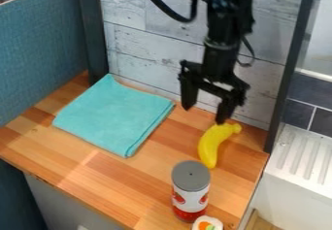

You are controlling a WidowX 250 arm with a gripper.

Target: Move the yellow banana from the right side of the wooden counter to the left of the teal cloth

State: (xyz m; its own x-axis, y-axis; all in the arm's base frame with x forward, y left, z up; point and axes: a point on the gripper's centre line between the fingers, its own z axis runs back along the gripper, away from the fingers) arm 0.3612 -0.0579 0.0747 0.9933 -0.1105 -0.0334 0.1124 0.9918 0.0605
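Banana (pixel 212 147) lies ungrasped on the tabletop (pixel 97 175); the tool (pixel 204 114) hangs by its stem end, empty and spread wide; a can (pixel 190 191) stands near its tip.

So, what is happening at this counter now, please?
A robot arm's black gripper hangs over the back of the wooden counter, open and holding nothing. One finger is right by the stem end of a yellow banana; I cannot tell if they touch. A folded turquoise cloth lies beside it, and a can with a grey lid stands nearer the front.
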